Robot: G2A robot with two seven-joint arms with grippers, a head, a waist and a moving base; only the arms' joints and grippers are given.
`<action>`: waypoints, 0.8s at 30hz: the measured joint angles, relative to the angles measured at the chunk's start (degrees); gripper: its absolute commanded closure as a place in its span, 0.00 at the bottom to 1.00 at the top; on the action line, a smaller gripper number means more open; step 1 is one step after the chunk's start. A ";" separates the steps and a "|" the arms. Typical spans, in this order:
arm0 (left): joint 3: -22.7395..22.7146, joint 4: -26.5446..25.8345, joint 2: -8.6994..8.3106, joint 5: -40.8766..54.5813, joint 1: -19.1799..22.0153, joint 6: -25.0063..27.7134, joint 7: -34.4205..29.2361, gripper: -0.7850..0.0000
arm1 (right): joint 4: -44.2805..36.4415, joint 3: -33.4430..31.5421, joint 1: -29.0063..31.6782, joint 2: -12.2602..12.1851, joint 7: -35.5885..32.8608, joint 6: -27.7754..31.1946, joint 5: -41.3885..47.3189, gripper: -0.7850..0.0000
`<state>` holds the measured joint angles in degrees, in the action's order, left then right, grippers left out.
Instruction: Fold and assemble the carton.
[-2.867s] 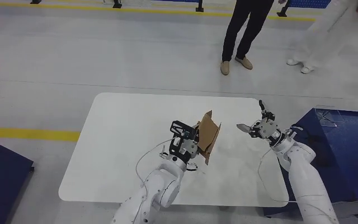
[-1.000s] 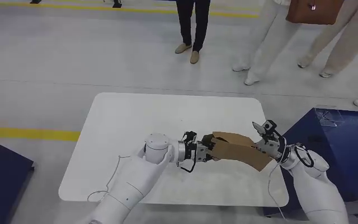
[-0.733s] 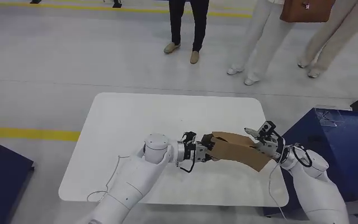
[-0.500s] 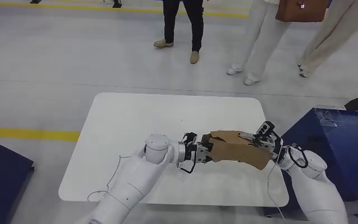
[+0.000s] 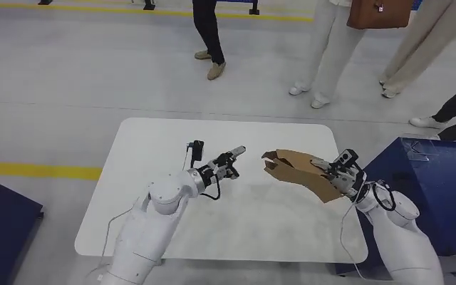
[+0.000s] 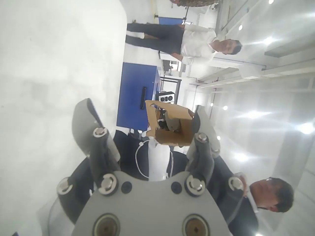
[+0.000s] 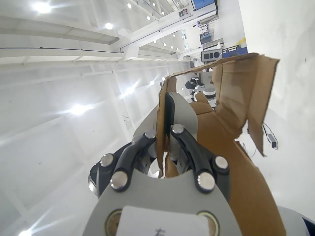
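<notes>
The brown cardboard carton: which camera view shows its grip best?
The right wrist view: the right gripper has its jaws shut on one wall of the carton. The top view gives its whole shape over the white table; the left wrist view, its open end.

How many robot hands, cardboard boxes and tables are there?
Robot hands: 2, the left hand and the right hand
Cardboard boxes: 1, the carton
Tables: 1, the white table
Total: 4
</notes>
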<state>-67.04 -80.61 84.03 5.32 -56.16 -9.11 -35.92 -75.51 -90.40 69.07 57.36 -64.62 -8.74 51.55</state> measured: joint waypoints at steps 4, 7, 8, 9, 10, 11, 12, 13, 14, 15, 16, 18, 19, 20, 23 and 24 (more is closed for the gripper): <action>-0.50 -10.25 -1.23 -9.03 -5.04 3.07 0.67 0.00 | -0.75 -1.13 0.24 -0.07 -2.33 4.92 -0.04 1.00; 1.34 -15.05 -1.64 -15.87 -7.14 5.67 1.70 0.00 | -1.42 -2.02 0.75 -0.03 -3.88 10.88 -0.45 1.00; 2.39 -16.13 -1.72 -18.38 -7.68 6.47 2.05 0.00 | -1.72 -2.27 0.99 0.05 -3.97 13.47 -0.42 1.00; 3.15 -16.68 -1.75 -20.00 -7.95 6.87 2.41 0.00 | -1.94 -2.40 1.21 0.14 -4.06 15.20 -0.01 1.00; 3.93 -17.15 -1.74 -21.40 -8.12 7.27 2.93 0.00 | -2.13 -2.54 1.44 0.22 -4.14 16.75 0.41 1.00; 4.97 -17.50 -1.71 -23.02 -8.29 7.61 3.71 0.00 | -2.38 -2.81 1.74 0.33 -4.02 18.86 0.94 1.00; 5.77 -17.59 -1.65 -24.11 -8.30 7.58 4.24 0.00 | -2.62 -2.98 2.00 0.41 -3.90 20.43 1.39 1.00; 6.60 -17.59 -1.57 -24.98 -8.21 7.41 4.64 0.00 | -2.88 -3.08 2.30 0.51 -3.95 21.74 1.90 1.00; 7.67 -17.48 -1.44 -25.52 -7.95 7.22 4.88 0.00 | -3.19 -3.26 2.69 0.61 -4.09 23.18 2.67 1.00; 8.37 -17.29 -1.33 -25.53 -7.66 7.18 4.99 0.00 | -3.44 -3.37 2.98 0.67 -4.28 23.92 3.13 1.00; 8.99 -16.99 -1.20 -25.41 -7.30 7.11 5.21 0.00 | -3.66 -3.43 3.24 0.70 -4.61 24.22 3.46 1.00; 10.15 -16.06 -0.89 -25.27 -6.28 6.77 6.23 0.00 | -3.96 -3.44 3.68 0.71 -5.32 23.47 3.97 1.00; 10.58 -15.74 -0.77 -25.37 -5.82 6.72 6.75 0.00 | -4.07 -3.37 3.79 0.71 -5.64 22.56 4.19 1.00; 11.03 -15.50 -0.62 -25.42 -5.34 6.86 7.56 0.00 | -4.22 -3.43 3.84 0.67 -5.85 21.65 4.09 1.00; 11.39 -15.33 -0.36 -24.79 -4.80 6.80 9.42 0.00 | -4.44 -3.44 4.03 0.64 -5.97 20.77 3.62 1.00; 11.39 -15.33 -0.32 -24.78 -4.64 6.34 9.76 0.00 | -4.47 -3.43 4.06 0.64 -6.04 20.53 3.63 1.00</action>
<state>-55.65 -95.94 83.71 -19.46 -60.80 -2.77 -26.16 -79.98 -93.84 73.13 58.00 -70.65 11.79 55.18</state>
